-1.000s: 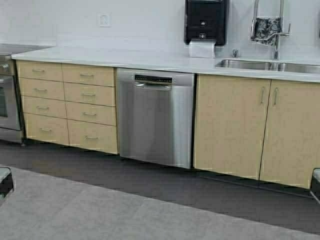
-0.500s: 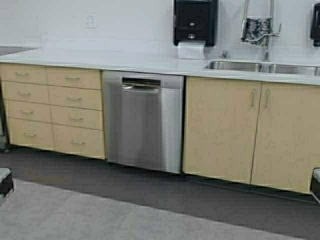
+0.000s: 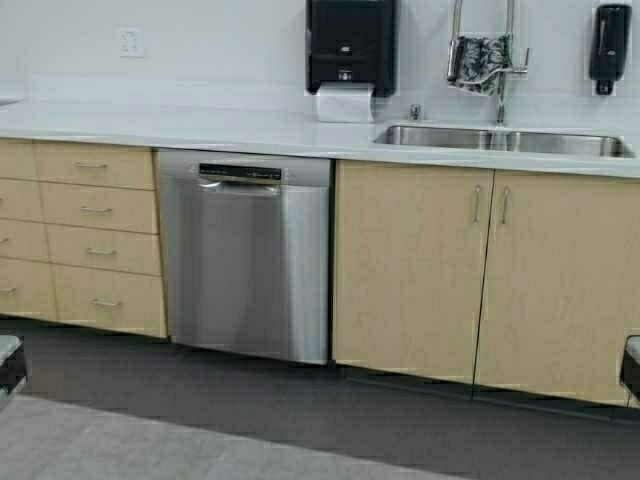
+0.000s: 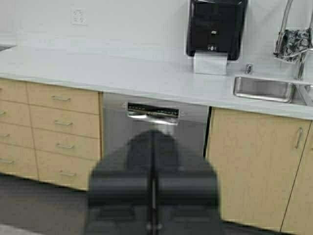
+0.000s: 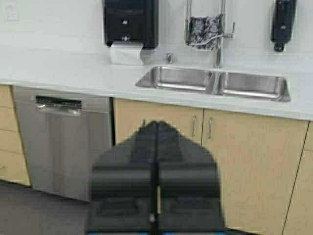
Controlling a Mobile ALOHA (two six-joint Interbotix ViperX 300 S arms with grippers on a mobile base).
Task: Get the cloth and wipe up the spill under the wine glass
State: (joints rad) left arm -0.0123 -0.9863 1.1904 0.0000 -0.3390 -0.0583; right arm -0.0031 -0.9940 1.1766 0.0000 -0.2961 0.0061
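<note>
Left gripper point(image 4: 152, 188): parked low at the robot's left edge; in the left wrist view its two fingers meet along a thin seam, pressed together on nothing.

Drawers point(image 3: 95, 210): a pale wood stack under the counter at the left.

Counter point(image 3: 180, 125): a long white top running the full width, with no wine glass and no spill visible on it from any view.

Dishwasher point(image 3: 245, 255): stainless front, between the drawers and the sink cabinet.

Paper towel dispenser point(image 3: 350, 45): black box on the wall, with a white sheet hanging below it (not the thing wanted).

Sink point(image 3: 500, 140): a steel double basin set in the counter, to the right of the dispenser.

Faucet point(image 3: 500, 60): a tall arched pipe rising behind the sink.

Cloth point(image 3: 480, 60): dark with a white leaf print, draped over the faucet above the sink, hanging in loose folds well apart from both arms.

Handling of the cloth: judged light, soft and limp, so it will sag and trail once lifted (nothing fragile in it). A pinch on the hanging lower fold, clear of the metal pipe, looks the surest hold, and lifting up and off should free it.

Soap dispenser point(image 3: 608, 45): dark, on the wall at the far right.

Right gripper point(image 5: 155, 188): parked low at the robot's right edge, fingers likewise closed and empty.
</note>
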